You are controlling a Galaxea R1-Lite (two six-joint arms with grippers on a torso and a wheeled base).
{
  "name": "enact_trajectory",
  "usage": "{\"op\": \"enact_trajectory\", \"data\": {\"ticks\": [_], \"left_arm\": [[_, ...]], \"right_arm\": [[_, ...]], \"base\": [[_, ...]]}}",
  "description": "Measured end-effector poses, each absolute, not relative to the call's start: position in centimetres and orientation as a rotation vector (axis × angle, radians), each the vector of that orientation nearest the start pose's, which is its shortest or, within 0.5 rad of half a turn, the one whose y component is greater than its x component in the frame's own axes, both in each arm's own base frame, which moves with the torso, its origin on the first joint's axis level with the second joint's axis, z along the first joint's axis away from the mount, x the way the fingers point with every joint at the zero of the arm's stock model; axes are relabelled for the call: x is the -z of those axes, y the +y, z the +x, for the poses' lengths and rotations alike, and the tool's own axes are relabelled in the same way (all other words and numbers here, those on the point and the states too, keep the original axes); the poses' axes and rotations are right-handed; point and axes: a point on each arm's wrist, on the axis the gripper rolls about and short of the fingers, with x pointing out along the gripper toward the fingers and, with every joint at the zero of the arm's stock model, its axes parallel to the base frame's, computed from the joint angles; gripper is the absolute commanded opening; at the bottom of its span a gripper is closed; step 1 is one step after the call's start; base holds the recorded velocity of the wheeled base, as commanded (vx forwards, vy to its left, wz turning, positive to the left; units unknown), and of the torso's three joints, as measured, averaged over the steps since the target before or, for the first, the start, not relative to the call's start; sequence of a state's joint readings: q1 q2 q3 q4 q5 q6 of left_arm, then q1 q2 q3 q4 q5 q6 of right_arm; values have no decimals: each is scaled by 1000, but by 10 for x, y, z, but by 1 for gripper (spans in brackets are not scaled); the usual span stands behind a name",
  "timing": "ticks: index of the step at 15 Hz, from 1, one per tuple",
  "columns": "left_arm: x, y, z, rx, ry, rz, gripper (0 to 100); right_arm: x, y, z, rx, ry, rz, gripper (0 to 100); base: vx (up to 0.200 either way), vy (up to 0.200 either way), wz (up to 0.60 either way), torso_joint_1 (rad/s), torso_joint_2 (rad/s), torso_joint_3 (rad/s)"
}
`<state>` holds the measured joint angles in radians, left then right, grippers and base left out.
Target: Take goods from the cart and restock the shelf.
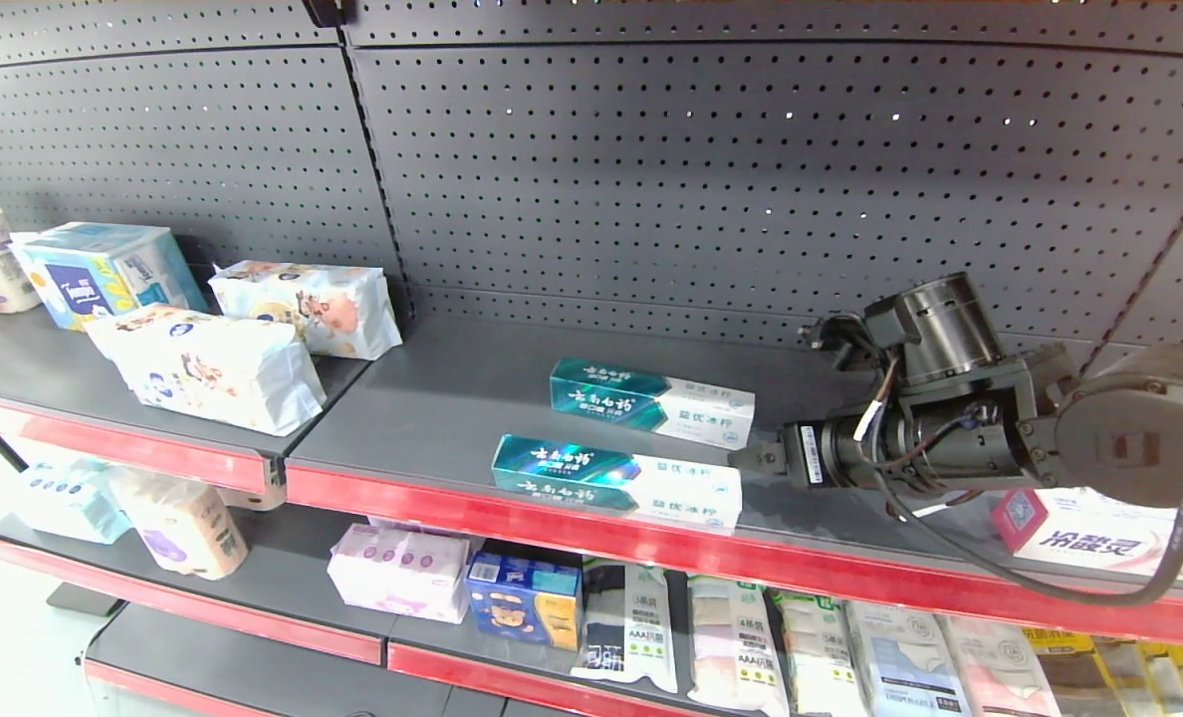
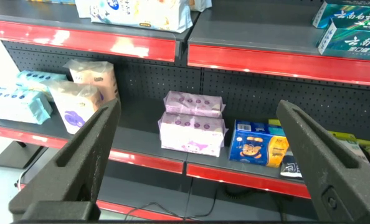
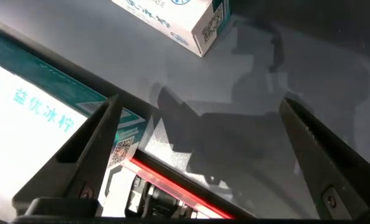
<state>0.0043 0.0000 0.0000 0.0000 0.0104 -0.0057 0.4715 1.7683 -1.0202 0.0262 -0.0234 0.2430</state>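
Note:
Two teal-and-white toothpaste boxes lie on the dark shelf (image 1: 452,398): one at the front edge (image 1: 616,481), one farther back (image 1: 651,401). My right gripper (image 1: 759,458) hovers low over the shelf just right of the front box, pointing left at its end. In the right wrist view that gripper (image 3: 200,106) is open and holds nothing, with the front box's end (image 3: 42,112) beside one finger and the back box's corner (image 3: 179,15) beyond. My left gripper (image 2: 199,107) is open and empty, facing the lower shelves.
Tissue packs (image 1: 213,368) fill the shelf's left section. A red-and-white box (image 1: 1099,528) lies under my right arm. Purple packs (image 2: 193,121) and a blue box (image 2: 256,143) sit on the lower shelf. The pegboard wall (image 1: 751,179) closes the back.

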Motion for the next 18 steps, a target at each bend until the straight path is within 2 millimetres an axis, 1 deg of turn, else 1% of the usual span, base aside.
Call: {"op": "enact_trajectory", "data": {"ticks": [8,13,18], "left_arm": [[-75,0,-23,-14,0,-6,100],[-75,0,-23,-15,0,-6,100],[-75,0,-23,-15,0,-6,100]], "right_arm": [[-149,130,289,-276,830,29,100],[-148,131,290,-279,831,28,100],[-146,134,286,-290,842,22,100]], "base": [[0,0,0,0,0,0],[0,0,0,0,0,0],[0,0,0,0,0,0]]}}
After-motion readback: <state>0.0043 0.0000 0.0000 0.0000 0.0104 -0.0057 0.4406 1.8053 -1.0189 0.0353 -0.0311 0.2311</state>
